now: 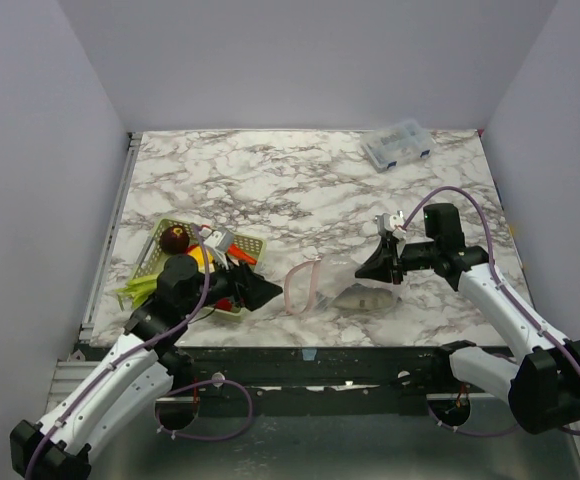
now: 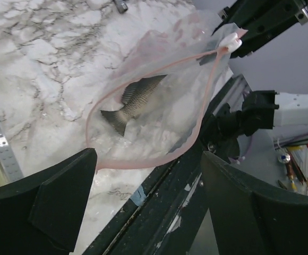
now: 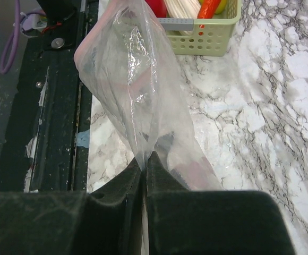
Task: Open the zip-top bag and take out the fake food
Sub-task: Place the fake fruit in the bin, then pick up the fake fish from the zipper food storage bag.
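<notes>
We've got the crinkly clear zip-top bag [image 1: 335, 290] slumped just right of the green mesh basket [image 1: 150, 262], a scaly grey toy fish [image 2: 135, 98] inside. Our right gripper [image 3: 145, 159] pinches the bag's thin film; left gripper [image 1: 270, 292] gapes wide, beside the basket's right end.

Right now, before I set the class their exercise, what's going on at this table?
The right gripper is pinched shut on one edge of the zip-top bag, which lies on the marble table with its mouth open. A grey toy fish is inside it. The left gripper is open, facing the bag's mouth and holding nothing. Other toy foods sit in the green basket beside the left arm.
</notes>
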{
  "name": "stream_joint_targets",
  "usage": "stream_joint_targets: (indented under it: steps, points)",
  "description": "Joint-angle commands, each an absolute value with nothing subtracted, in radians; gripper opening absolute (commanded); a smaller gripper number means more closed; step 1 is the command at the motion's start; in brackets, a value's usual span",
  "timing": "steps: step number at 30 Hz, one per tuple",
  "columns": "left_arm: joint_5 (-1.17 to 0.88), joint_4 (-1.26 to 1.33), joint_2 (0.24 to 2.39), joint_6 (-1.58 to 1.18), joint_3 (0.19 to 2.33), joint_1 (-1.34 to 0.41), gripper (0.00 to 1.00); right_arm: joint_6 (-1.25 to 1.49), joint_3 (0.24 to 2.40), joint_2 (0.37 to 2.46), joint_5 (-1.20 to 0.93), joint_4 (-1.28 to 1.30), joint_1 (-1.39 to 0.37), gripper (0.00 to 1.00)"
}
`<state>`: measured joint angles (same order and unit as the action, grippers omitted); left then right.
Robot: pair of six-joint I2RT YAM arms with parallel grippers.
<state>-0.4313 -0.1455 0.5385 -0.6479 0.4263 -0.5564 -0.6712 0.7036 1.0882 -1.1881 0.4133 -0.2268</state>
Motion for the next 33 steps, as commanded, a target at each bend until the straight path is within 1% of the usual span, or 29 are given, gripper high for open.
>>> stream_joint_targets:
  steps: [1, 3, 4, 7, 9, 13, 16, 21, 28, 30, 33]
  points:
    - [-0.589, 0.025, 0.59, -0.695, 0.379, -0.581, 0.77, -0.687, 0.707, 1.098, -1.216, 0.435, -0.22, 0.09]
    - [-0.568, 0.086, 0.637, -0.719, 0.36, -0.631, 0.7, -0.687, 0.706, 1.101, -1.216, 0.434, -0.221, 0.09]
    - [-0.538, 0.1, 0.662, -0.716, 0.36, -0.658, 0.64, -0.686, 0.707, 1.103, -1.216, 0.435, -0.221, 0.09]
    - [-0.435, 0.118, 0.758, -0.691, 0.386, -0.737, 0.59, -0.691, 0.708, 1.106, -1.216, 0.442, -0.22, 0.09]
    - [-0.387, 0.15, 0.816, -0.685, 0.4, -0.76, 0.52, -0.692, 0.705, 1.102, -1.216, 0.442, -0.22, 0.09]
    - [-0.277, 0.172, 0.901, -0.656, 0.432, -0.774, 0.45, -0.692, 0.703, 1.1, -1.218, 0.443, -0.221, 0.09]
    - [-0.238, 0.2, 0.96, -0.624, 0.448, -0.789, 0.43, -0.69, 0.7, 1.1, -1.221, 0.442, -0.22, 0.09]
    - [-0.298, 0.312, 1.088, -0.62, 0.457, -0.826, 0.42, -0.691, 0.698, 1.099, -1.225, 0.439, -0.22, 0.09]
    - [-0.203, 0.452, 1.266, -0.627, 0.455, -0.937, 0.47, -0.696, 0.69, 1.096, -1.217, 0.438, -0.219, 0.11]
    - [-0.193, 0.499, 1.305, -0.642, 0.45, -0.943, 0.47, -0.713, 0.688, 1.093, -1.199, 0.443, -0.219, 0.22]
    - [-0.172, 0.556, 1.339, -0.671, 0.439, -0.945, 0.48, -0.776, 0.7, 1.094, -1.148, 0.491, -0.219, 0.35]
